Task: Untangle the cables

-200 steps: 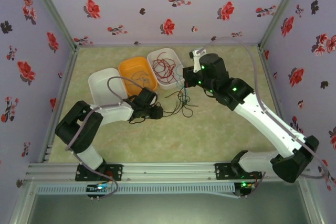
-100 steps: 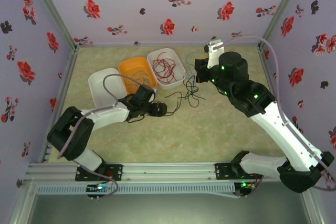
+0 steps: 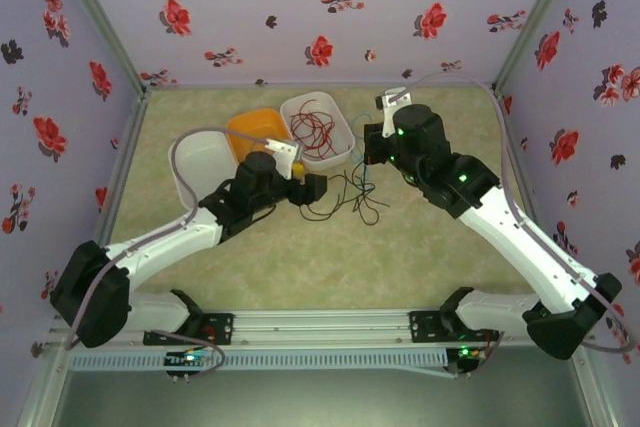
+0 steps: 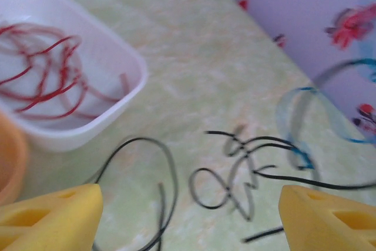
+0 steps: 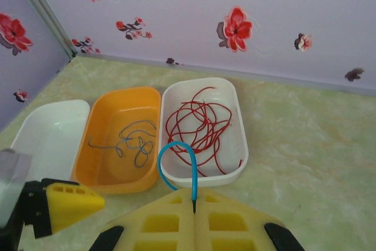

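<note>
Thin black cables (image 3: 345, 199) lie loosely tangled on the table between the arms, and in the left wrist view the black cables (image 4: 235, 168) sit just ahead of the fingers. My left gripper (image 3: 312, 190) (image 4: 191, 195) hovers open at their left edge, empty. A blue cable (image 5: 176, 157) loops up from my right gripper (image 5: 194, 195) (image 3: 371, 151), which is shut on it above the tangle's far right. The blue cable (image 4: 305, 127) appears blurred. Red cables (image 3: 315, 125) (image 5: 200, 124) lie in a white bin. A thin blue cable (image 5: 129, 139) rests in the orange bin.
Three bins stand in a row at the back left: a bare white bin (image 3: 192, 162), the orange bin (image 3: 250, 125) partly under my left arm, and the white bin (image 3: 343, 130) (image 4: 88, 127) holding red cables. Flowered walls close in the table on three sides.
My left gripper opened and rose well above the black cables. My right gripper swung right with the blue cable, then came back left, dragging the tangle slightly.
</note>
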`<state>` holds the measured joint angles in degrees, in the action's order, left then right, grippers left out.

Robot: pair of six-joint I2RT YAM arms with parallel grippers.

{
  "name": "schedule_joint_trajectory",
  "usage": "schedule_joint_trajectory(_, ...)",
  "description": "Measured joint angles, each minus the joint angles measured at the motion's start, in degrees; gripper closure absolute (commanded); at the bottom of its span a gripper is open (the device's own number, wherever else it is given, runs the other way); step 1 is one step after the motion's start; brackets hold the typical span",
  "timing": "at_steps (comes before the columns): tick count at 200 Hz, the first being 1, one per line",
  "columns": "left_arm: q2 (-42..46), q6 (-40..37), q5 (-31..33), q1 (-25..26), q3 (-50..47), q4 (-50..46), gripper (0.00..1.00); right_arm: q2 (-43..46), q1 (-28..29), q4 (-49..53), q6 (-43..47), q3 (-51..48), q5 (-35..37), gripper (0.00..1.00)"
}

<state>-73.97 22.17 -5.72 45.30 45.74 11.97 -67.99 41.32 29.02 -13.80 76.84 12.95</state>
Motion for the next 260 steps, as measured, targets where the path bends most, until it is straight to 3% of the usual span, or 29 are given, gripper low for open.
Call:
schedule_joint_trajectory(45,-3.50,-7.39,-2.75,6.73,-0.13,7.98,0.21,-1.40,0.00,-0.66,-1.90,-0.02,0.61,1.00)
schedule_joint_trajectory(109,-14.91,-7.61,-2.97,7.13,3.45,14.23,0.20,-3.06,0.00,-1.29,-3.39,-0.02,0.35,1.00)
schedule_joint_trajectory(136,-16.55,-8.07,-3.45,7.56,6.19,14.60,0.10,-3.06,0.00,-1.31,-3.39,-0.02,0.37,1.00)
schedule_joint_trajectory(151,-17.27,-8.33,-3.58,8.00,7.34,14.62,0.10,-3.06,0.00,-1.33,-3.37,-0.02,0.37,1.00)
schedule_joint_trajectory(167,-18.08,-8.44,-3.52,8.24,8.22,14.58,0.23,-3.08,0.00,-1.33,-3.37,-0.02,0.37,1.00)
schedule_joint_trajectory(210,-19.08,-6.67,-1.88,8.04,8.50,13.75,0.90,-3.08,-0.02,-1.27,-3.19,0.00,0.98,1.00)
schedule_joint_trajectory(218,-19.08,-6.36,-1.79,7.82,8.48,13.77,0.99,-3.06,-0.02,-1.25,-3.13,0.00,1.46,1.00)
schedule_joint_trajectory(260,-19.06,-3.87,-1.77,5.51,4.94,14.91,1.00,-1.38,0.00,0.20,-1.49,0.00,5.77,1.00)
